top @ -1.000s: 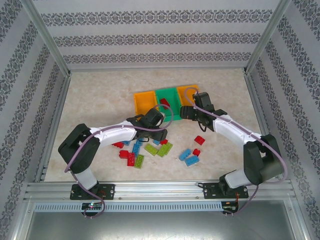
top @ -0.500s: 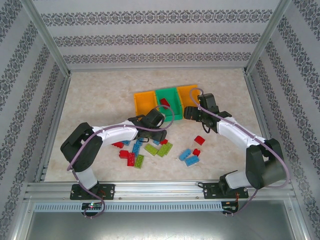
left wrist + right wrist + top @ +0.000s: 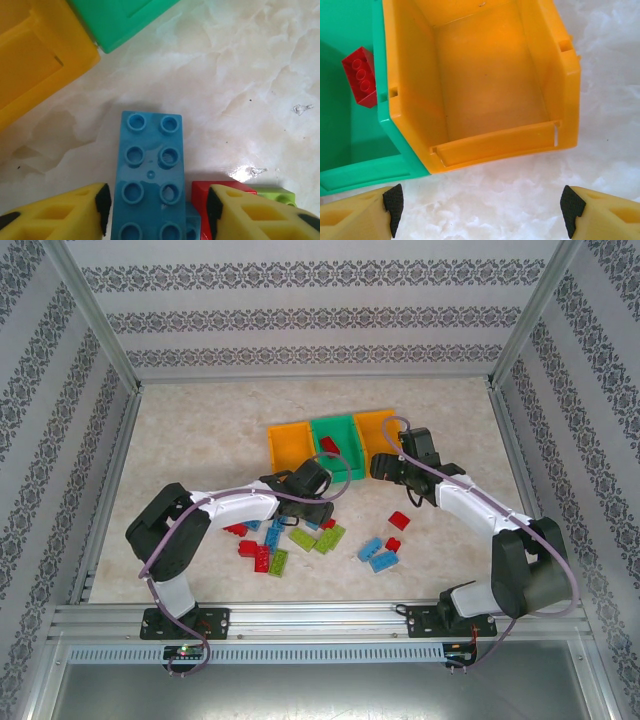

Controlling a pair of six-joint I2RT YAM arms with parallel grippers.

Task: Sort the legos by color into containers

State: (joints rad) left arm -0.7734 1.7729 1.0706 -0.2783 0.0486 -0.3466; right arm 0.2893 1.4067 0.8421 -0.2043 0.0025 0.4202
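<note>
My left gripper [image 3: 159,210] stands open, low over the pile, its yellow fingers [image 3: 60,215] on either side of a long blue lego [image 3: 150,170]; a gap and a red lego [image 3: 200,192] separate the right pad from it. From above, this gripper [image 3: 312,510] sits at the pile's far edge. My right gripper [image 3: 481,212] is wide open and empty over bare table, just in front of the right orange bin [image 3: 495,142]. The joined containers are a left orange bin [image 3: 290,445], a green bin [image 3: 340,430] and a right orange bin [image 3: 372,425]. A red lego [image 3: 361,77] lies in the green bin [image 3: 350,145].
Loose legos lie between the arms: lime green ones [image 3: 330,538], red ones [image 3: 262,558], blue ones [image 3: 383,560] and a lone red one [image 3: 399,519]. The right orange bin holds nothing. Patterned walls and a metal frame [image 3: 100,500] enclose the table.
My right gripper has drawn a little right and back, still at the right orange bin's front. The left gripper has hardly shifted.
</note>
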